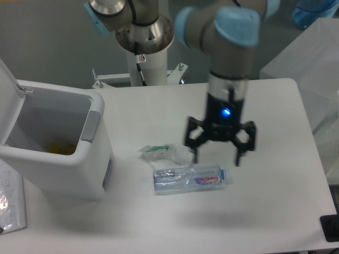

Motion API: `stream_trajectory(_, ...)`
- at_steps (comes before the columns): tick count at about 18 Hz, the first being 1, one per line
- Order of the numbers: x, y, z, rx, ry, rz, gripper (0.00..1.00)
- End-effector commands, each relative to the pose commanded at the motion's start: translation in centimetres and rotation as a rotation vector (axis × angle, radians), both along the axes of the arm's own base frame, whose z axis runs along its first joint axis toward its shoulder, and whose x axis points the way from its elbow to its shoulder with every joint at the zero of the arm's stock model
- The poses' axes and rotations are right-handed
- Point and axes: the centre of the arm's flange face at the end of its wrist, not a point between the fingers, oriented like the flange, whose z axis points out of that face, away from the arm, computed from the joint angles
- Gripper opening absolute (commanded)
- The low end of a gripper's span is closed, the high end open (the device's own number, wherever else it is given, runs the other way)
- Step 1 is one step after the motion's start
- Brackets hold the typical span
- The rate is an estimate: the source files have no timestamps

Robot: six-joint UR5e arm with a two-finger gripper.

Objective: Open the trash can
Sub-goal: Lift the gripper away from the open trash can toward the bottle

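Observation:
The white trash can (79, 177) stands at the table's left edge with its lid (6, 76) swung up and back. Its inside is exposed, with something yellow at the bottom. A grey push-button strip (90, 126) runs along its right rim. My gripper (217, 158) hangs over the middle of the table, well to the right of the can, high above a clear plastic bottle (189, 178). Its fingers are spread wide and hold nothing.
A crumpled clear wrapper with a green bit (165, 152) lies left of the gripper, above the bottle. A plastic-wrapped pack (10, 198) sits at the front left beside the can. A black object (330, 227) is at the table's front right corner.

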Motion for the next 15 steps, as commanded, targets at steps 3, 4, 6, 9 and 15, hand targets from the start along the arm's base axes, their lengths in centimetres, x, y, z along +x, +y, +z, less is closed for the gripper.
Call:
stream_trajectory(3, -0.1, 0.0, -0.2, -0.023, 0.008, -0.011, 1.00)
stream_trajectory(4, -0.1, 0.0, -0.4, -0.027, 0.005, -0.010, 1.00)
stream_trajectory(6, -0.1, 0.0, -0.5, -0.033, 0.004, -0.026, 1.00)
stream_trajectory(9, 0.1, -0.3, -1.1, -0.097, 0.025, -0.205, 1.00)
stream_trajectory(15, 0.2, -0.5, -0.9, -0.140, 0.048, -0.324, 1.00)
